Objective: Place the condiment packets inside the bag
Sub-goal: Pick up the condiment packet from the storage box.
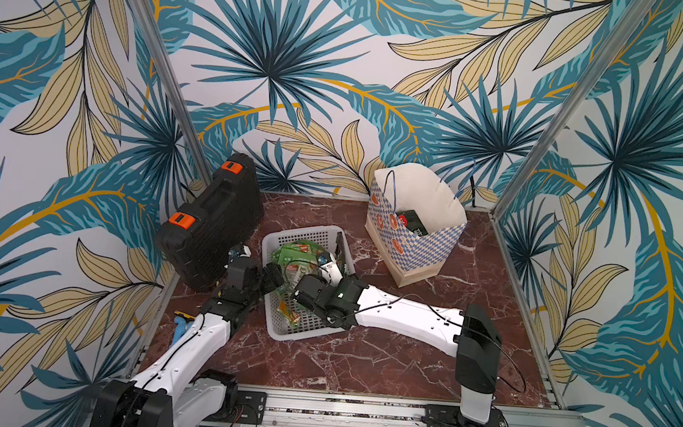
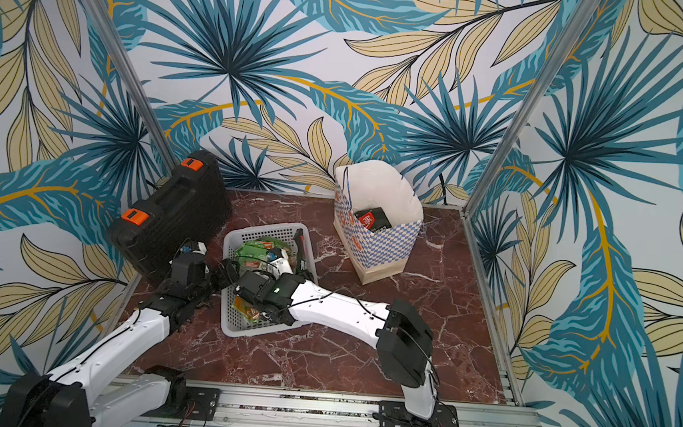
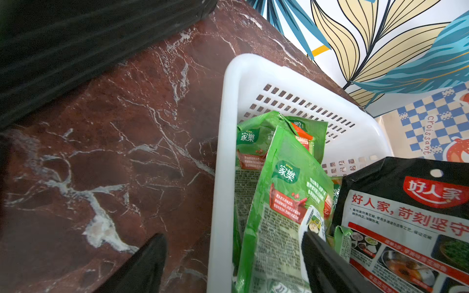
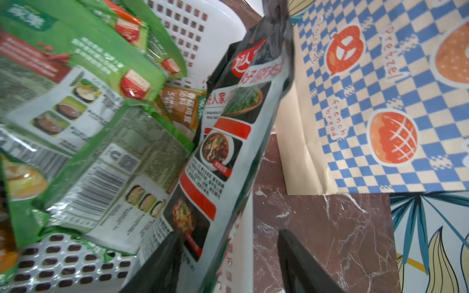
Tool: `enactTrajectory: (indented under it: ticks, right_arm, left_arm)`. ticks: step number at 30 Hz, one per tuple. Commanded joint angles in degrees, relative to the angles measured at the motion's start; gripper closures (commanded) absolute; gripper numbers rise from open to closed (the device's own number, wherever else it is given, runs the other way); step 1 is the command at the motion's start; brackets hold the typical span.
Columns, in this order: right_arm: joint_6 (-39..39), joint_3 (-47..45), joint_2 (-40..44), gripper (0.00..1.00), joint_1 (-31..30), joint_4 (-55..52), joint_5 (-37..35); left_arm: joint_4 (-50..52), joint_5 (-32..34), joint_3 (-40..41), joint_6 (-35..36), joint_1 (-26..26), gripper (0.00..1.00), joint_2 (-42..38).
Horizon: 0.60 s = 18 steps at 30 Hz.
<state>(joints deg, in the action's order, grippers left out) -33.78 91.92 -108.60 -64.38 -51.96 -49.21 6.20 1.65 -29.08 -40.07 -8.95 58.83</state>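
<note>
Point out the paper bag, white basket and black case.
paper bag (image 1: pixel 428 250): in a top view, checkered side wall.
white basket (image 1: pixel 300 235): in a top view, perforated far wall.
black case (image 1: pixel 213 229): in a top view, ribbed face.

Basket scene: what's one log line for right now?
left gripper: open, over basket wall | right gripper: open around standing pouch | bag: one dark pouch inside

Bare marble tabletop (image 1: pixel 361 362) lies free along the front and in the gap between the white basket (image 1: pixel 280 331) and the checkered bag (image 1: pixel 426 250). The bag's mouth stands open upward, with one dark pouch (image 1: pixel 414 223) low inside. A black case (image 1: pixel 210 221) blocks the left rear. The left arm (image 1: pixel 196 336) and right arm (image 1: pixel 407 315) crowd the basket's near half.
</note>
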Motion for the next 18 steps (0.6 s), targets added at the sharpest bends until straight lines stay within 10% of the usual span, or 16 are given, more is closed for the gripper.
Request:
enactTrajectory:
  ticks: [1, 9, 14, 18]
  right_arm:
    - [0.9, -4.4, 3.1, 0.4, 0.6, 4.5, 4.6]
    - [2.6, -9.1, 2.8, 0.56, 2.1, 14.9, 19.1]
    - [3.8, -6.6, 4.6, 0.96, 2.3, 13.6, 17.5]
    - [7.6, -3.7, 9.4, 1.0, 2.3, 11.6, 14.1]
  left_arm:
    - [-0.7, -0.2, -0.8, 0.6, 0.4, 0.12, -0.7]
    - [-0.5, -0.7, -1.1, 0.7, 0.4, 0.12, -0.9]
    - [-0.3, -1.0, -1.1, 1.0, 0.4, 0.12, -1.1]
    - [-0.1, -1.5, -1.2, 1.5, 0.4, 0.12, -2.0]
